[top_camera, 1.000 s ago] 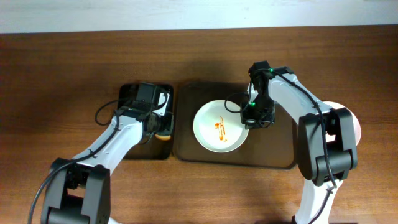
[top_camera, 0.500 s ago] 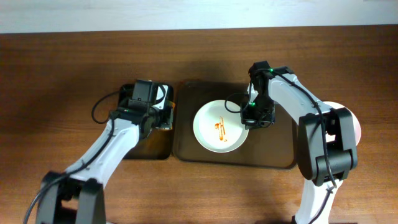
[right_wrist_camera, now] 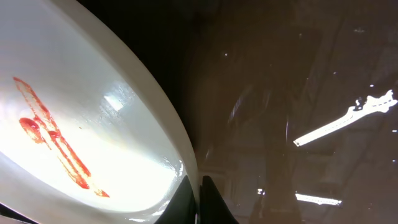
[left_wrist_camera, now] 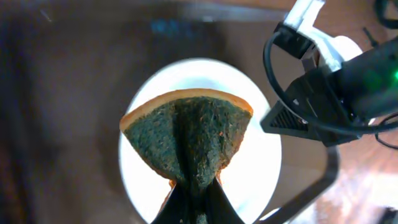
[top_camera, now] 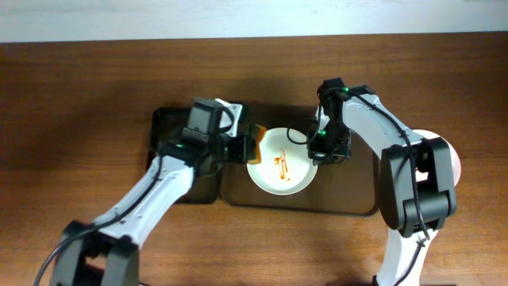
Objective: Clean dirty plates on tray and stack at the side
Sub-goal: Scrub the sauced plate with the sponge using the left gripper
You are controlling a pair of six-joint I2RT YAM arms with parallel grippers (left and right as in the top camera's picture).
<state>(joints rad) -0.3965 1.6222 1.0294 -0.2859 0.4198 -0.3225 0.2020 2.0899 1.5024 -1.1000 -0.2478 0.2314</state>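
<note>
Saw a wooden table under everything, the large dark brown tray near its middle, a smaller black tray just beside on the left. Found one white plate lying on the brown tray. Noted the right gripper pinched narrow on that plate's right rim. Noted the left gripper clamped on a folded green sponge over the plate's left edge; could not tell whether touching. Spotted orange-red sauce squiggles at the plate's centre.
</note>
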